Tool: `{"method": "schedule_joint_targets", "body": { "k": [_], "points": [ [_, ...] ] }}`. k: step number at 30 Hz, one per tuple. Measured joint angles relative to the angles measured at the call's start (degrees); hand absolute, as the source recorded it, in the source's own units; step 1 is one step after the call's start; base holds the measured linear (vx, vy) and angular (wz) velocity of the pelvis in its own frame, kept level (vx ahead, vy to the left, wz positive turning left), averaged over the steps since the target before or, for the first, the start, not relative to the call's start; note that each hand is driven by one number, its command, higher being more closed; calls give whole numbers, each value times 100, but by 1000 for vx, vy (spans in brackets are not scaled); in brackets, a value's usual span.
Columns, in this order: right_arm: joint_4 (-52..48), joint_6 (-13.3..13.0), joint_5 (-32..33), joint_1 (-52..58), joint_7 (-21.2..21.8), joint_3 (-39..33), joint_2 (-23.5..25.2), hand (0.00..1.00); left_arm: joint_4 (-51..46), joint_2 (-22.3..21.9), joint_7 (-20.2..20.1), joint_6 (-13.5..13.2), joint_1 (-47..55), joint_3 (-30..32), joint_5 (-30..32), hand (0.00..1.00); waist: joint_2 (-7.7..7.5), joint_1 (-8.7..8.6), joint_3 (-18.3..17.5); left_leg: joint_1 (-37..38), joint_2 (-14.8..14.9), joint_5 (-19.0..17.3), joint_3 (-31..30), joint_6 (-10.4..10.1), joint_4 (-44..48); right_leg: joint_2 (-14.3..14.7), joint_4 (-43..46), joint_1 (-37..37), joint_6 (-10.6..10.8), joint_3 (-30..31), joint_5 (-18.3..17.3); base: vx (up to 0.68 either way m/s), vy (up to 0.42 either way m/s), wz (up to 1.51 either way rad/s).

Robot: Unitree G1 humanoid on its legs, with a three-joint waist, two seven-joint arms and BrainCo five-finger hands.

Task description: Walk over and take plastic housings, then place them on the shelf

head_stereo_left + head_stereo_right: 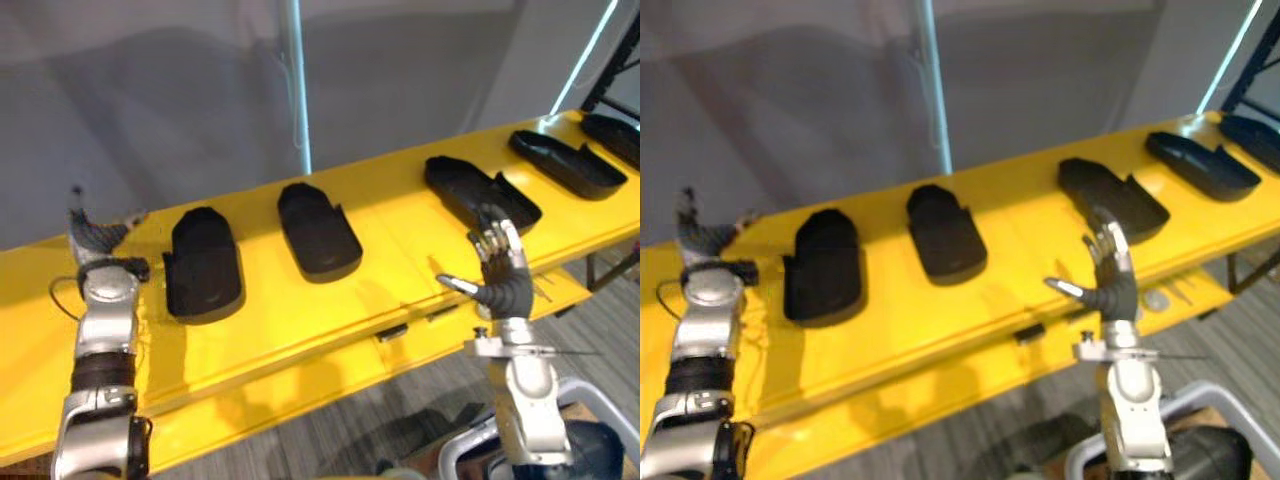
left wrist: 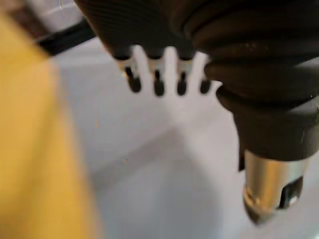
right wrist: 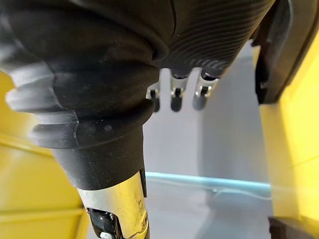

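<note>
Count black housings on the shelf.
5 in a row: leftmost, second, third by the right robot hand, fourth, fifth cut by the frame edge; more may lie beyond.

L hand [image 1: 96,238] raised, fingers [image 2: 157,83] straight, R hand [image 1: 504,282] upright, thumb out

Both eye views look down on the yellow shelf [image 1: 395,215] from its front, sharing its top; wrist views face past its edges, close.

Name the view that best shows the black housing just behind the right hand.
Right eye view: the housing lies almost whole on the yellow surface, the open right hand crossing only its near edge. The left eye view hides more behind that hand; the right wrist view catches a dark edge, likely its side.
</note>
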Motion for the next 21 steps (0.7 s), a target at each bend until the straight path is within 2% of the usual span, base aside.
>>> {"method": "schedule_joint_targets", "body": {
  "k": [1,2,3,9,11,15,19,21],
  "points": [
    [-38,-62,-4,103,-16,-23,41,0,-684,-99,172,-322,183,148,-35,0,36,46,-18,0,-3,0,-7,0,-3,-1,0,0,0,-5,-3,0,0,0],
    [-43,-85,-5,123,-24,-27,53,0,-952,-194,232,-456,267,239,-39,0,55,53,-31,-2,-6,0,-13,0,-5,-1,0,0,3,-11,-5,0,0,0],
    [-91,-367,-266,233,-378,-222,412,0,-3146,-1576,574,-2292,1568,450,-373,0,-54,214,-354,-89,-6,74,-177,-2,-9,1,1,-2,17,-183,-18,0,0,0],
    [-91,-368,-241,269,-371,-249,412,0,-3316,-1631,569,-2296,1862,477,-378,0,-48,199,-353,-96,-7,73,-166,-2,-8,6,1,-44,17,-152,-18,0,0,-1],
    [-90,-367,-187,421,-358,-415,449,0,-3451,-1938,555,-2297,2190,551,-399,0,-42,203,-356,-154,-43,72,-202,0,-6,5,1,-90,17,-160,-19,0,0,6],
    [-62,-309,311,607,-332,-802,707,0,-3466,-2467,455,-2287,2763,782,-714,0,-47,213,-344,-183,-71,72,-286,4,-3,-12,106,-152,21,-177,-86,1,1,6],
    [-28,-205,468,604,-456,-990,924,0,-3469,-2712,27,-2288,2920,824,-966,0,-153,254,-136,-187,-77,20,-278,50,115,-89,520,-321,43,-127,-294,-13,7,-3],
    [-43,-163,459,548,-730,-1056,1022,0,-3525,-2738,-223,-2293,2915,756,-1053,0,-215,279,-86,-181,-83,-4,-107,61,114,-107,635,-487,52,61,-342,-40,36,-33]
  ]
}}
